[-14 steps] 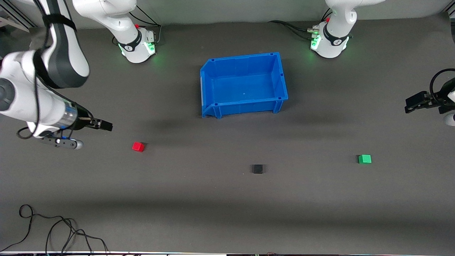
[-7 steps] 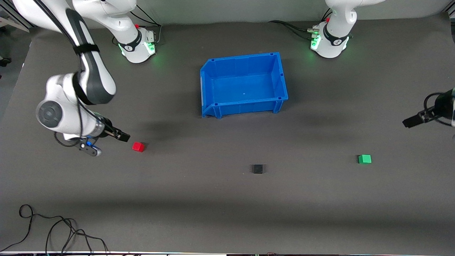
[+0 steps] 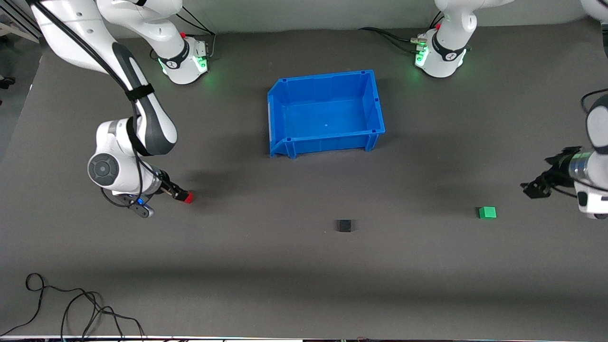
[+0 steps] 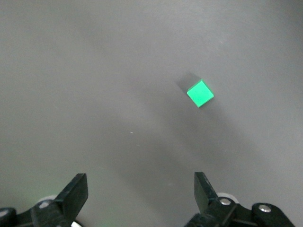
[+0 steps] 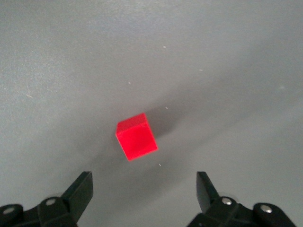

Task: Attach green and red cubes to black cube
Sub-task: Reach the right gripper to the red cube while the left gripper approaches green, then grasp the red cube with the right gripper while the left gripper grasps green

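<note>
Now the right gripper (image 3: 178,194), fingers spread, hangs right over the red cube (image 3: 189,197), which lies on the table between and just ahead of its fingertips. Toward the left arm's end lie the black cube (image 3: 345,225), then the green cube (image 3: 487,212), just ahead of the left gripper (image 3: 531,189), whose fingers are spread too.

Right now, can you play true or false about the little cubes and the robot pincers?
1. The red cube lies on the table, not held. True.
2. The green cube is inside the blue bin. False: it lies on the table toward the left arm's end.
3. The left pincer is open. True.
4. The black cube touches the red one. False: they lie well apart.
5. The right pincer is shut. False: it is open, over the red cube.
</note>
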Tool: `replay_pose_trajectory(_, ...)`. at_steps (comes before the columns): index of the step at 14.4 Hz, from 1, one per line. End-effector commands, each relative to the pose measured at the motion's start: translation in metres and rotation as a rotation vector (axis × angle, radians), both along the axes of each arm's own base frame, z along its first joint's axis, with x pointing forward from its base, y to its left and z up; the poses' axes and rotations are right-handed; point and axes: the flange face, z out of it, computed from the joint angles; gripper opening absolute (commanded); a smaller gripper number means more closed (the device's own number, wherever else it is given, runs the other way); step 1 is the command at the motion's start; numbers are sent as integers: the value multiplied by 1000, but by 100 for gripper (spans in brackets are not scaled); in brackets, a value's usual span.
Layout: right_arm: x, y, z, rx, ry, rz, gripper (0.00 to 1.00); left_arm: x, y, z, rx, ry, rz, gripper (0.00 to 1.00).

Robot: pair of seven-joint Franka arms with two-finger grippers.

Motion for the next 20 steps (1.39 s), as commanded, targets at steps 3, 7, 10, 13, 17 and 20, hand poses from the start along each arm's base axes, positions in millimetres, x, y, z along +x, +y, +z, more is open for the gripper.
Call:
replay_pose_trajectory(3,14,15,-25,-64,-109,111,95,19,45,-47,-83,-75,309,100)
replay_pose_trajectory(7,9,12,-54,-69,-79,115,70,36,41,-84,-25,-146,492,100)
replay_pose_trajectory(10,8,16,-69,-67,-72,121,68,39,40,-112,25,-173,557,100)
replay_pose_trajectory(13,9,15,-68,-67,-80,109,35,28,36,-150,72,-205,610,100)
replay_pose_trajectory(17,12,16,-60,-63,-93,96,21,29,19,-183,89,-215,635,100)
replay_pose_trajectory(20,17,22,-23,-35,-132,-29,20,31,5,-207,108,-227,630,100)
